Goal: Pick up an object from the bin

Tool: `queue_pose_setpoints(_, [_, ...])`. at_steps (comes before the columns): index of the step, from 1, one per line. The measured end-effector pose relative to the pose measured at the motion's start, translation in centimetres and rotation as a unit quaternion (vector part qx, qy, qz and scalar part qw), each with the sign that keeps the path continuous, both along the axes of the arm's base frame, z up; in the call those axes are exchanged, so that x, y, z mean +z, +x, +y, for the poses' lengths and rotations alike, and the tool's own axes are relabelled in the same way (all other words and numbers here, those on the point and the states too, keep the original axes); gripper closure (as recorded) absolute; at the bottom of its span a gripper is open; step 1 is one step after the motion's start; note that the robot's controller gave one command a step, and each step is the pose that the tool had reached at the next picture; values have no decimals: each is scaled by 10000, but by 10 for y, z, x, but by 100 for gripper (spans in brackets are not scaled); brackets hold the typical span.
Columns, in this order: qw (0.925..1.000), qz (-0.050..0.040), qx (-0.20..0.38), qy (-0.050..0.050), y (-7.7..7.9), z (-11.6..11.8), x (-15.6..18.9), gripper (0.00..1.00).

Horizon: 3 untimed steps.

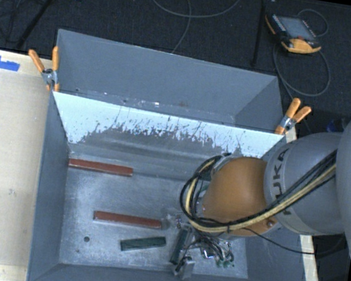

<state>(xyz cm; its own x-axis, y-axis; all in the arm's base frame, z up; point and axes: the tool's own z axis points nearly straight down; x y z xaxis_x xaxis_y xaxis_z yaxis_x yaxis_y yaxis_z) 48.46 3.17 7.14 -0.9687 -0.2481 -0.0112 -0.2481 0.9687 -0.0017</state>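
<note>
1. The robot's big grey arm (pixel 314 186) comes in from the right and bends down into the grey metal bin (pixel 171 89).
2. A round orange cover (pixel 236 193) sits on the wrist. Black and yellow cables (pixel 187 195) loop round the left side of that cover.
3. The gripper (pixel 181 256) hangs under the cover. It is low down by the bin floor, close to the front wall.
4. The jaws are dark and sit in shadow. I cannot tell how far open they are, and I cannot tell if they have hold of anything.
5. A dark green flat bar (pixel 142 244) lies on the floor just to the left of the jaws. It lies a bit tilted, and its right end comes very close to them. I cannot tell if it touches them.
6. A reddish-brown flat strip (pixel 127 220) lies to the left of the jaws and a little further back, just behind the green bar. The strip and the bar are near each other but apart. The strip's right end is near the gripper.
7. A second reddish-brown flat strip (pixel 101 167) lies well apart from the jaws, far to the left and back, by the foot of the sloping back wall.
8. A small dark dot (pixel 87 240) shows on the floor, far to the left of the jaws, past the green bar.
9. Behind the jaws, the sloping back wall has a white band with lots of dark scratch marks (pixel 157 130) on it.
</note>
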Motion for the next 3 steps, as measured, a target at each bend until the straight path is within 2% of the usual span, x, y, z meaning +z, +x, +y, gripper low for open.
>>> queue_pose_setpoints(1, [9997,44,236,9,9,56,-2,0])
queue_pose_setpoints(2, [9997,49,231,-4,9,53,-2,100])
queue_pose_setpoints(3, [9990,12,450,3,17,84,136,100])
